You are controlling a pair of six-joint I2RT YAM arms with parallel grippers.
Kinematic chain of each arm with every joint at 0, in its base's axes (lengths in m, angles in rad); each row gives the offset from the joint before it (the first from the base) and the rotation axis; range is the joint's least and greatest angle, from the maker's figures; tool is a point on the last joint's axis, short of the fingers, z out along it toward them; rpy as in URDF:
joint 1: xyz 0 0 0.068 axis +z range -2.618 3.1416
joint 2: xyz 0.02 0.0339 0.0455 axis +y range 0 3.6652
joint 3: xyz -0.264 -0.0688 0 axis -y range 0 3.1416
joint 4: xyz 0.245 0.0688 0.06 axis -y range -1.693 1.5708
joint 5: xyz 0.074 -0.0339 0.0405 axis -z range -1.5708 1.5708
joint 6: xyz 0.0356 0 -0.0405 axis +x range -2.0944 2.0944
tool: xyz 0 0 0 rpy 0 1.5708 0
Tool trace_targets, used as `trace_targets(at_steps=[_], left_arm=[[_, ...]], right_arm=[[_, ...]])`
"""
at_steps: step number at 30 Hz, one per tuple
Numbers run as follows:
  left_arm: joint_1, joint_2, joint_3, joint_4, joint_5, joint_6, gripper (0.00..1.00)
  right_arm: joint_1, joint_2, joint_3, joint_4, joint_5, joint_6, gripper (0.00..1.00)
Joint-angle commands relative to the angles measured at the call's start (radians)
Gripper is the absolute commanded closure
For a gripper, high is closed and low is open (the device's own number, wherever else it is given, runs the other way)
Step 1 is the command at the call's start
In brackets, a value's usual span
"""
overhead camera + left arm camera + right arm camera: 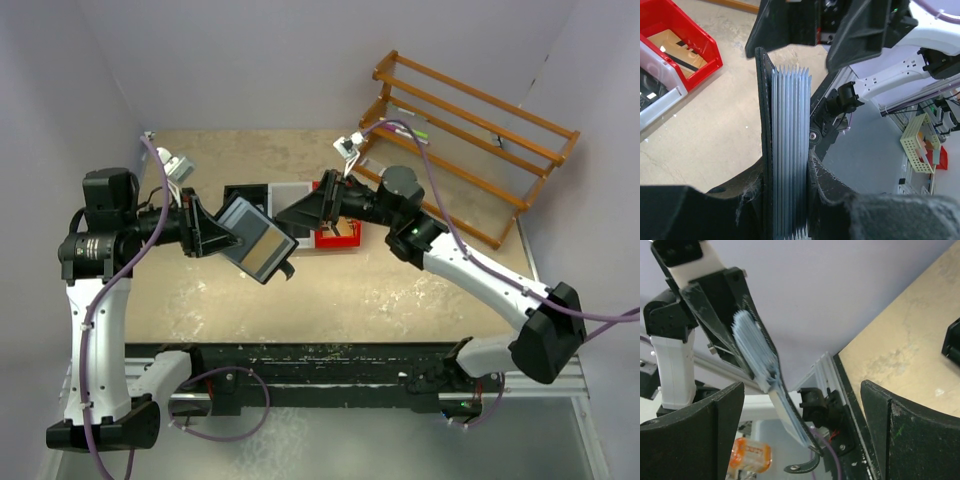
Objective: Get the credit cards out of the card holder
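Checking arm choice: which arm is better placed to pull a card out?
Right. The right gripper is open and empty, facing the credit cards, while the left gripper is shut on the card holder.

Left end effector point(218, 232) clamped, raised, pointing right; right end effector point(305, 205) facing it, jaws wide, apparently apart.

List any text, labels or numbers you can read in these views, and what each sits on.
No text is legible in any view.
Dark marks on the brown card in the red tray: too blurred to read.
The credit cards in the card holder: both wrist views show only their edges, and the face seen in the top view carries no readable print.
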Motion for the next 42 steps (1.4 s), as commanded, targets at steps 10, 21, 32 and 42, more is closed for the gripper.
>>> trace_targets(at_steps=[10, 21, 32, 42], left_arm=[[0.002, 0.006, -0.002, 0.094, 0.084, -0.035, 0.88], [0.002, 0.002, -0.008, 0.118, 0.071, -0.049, 0.70], [0.002, -0.024, -0.024, 0.134, 0.127, -0.057, 0.41], [0.002, -0.022, -0.048, 0.152, 0.101, -0.068, 0.49]], right_arm=[[0.136, 0.068, -0.059, 0.296, -0.087, 0.116, 0.15], [0.136, 0.094, -0.078, 0.278, -0.056, 0.105, 0.89], [0.136, 0.072, -0.078, 0.204, 0.002, 0.061, 1.00], [0.136, 0.061, -0.087, 0.195, 0.003, 0.056, 1.00]])
